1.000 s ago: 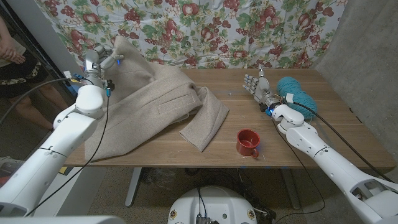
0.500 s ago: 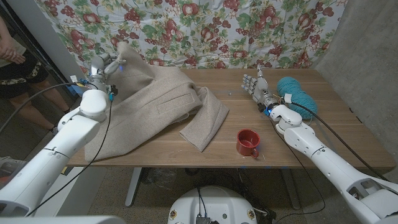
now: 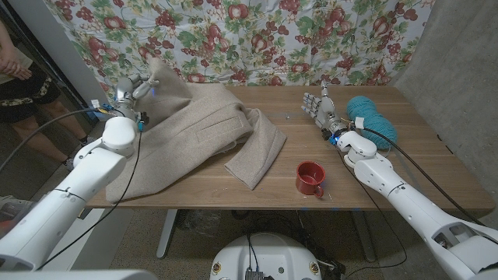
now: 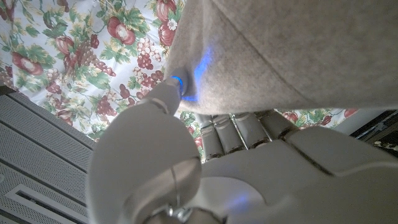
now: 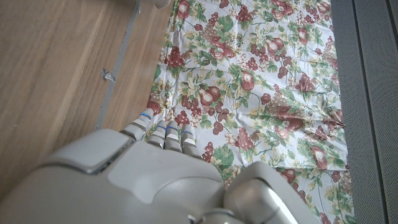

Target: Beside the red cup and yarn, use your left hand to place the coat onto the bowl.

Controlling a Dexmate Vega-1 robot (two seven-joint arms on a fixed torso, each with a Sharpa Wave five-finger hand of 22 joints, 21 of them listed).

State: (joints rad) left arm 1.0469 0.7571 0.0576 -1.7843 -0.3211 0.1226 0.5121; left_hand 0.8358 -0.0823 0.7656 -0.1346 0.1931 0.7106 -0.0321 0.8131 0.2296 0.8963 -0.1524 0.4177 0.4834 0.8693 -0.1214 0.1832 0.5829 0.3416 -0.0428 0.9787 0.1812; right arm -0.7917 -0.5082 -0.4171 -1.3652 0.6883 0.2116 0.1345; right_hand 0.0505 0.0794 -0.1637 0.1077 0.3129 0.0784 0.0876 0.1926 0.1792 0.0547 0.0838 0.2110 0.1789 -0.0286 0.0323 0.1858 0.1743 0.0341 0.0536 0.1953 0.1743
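Observation:
A beige coat (image 3: 202,132) is spread over the left half of the wooden table (image 3: 366,175), one sleeve folded toward the middle. My left hand (image 3: 134,87) grips the coat's far left corner and holds it raised off the table; in the left wrist view its fingers (image 4: 230,134) pinch the fabric (image 4: 280,56). A red cup (image 3: 310,179) stands near the front edge, right of the coat. Teal yarn (image 3: 372,118) lies at the far right. My right hand (image 3: 320,106) stands upright beside the yarn, fingers apart, holding nothing. I see no bowl.
A floral cloth (image 3: 296,39) hangs behind the table. A person (image 3: 15,70) stands at the left edge of the head view. Bare wood shows between the coat and my right hand. A grey wall (image 3: 459,70) closes the right side.
My left hand has moved slightly right and down with the coat's raised corner. The right hand, cup and yarn have stayed put.

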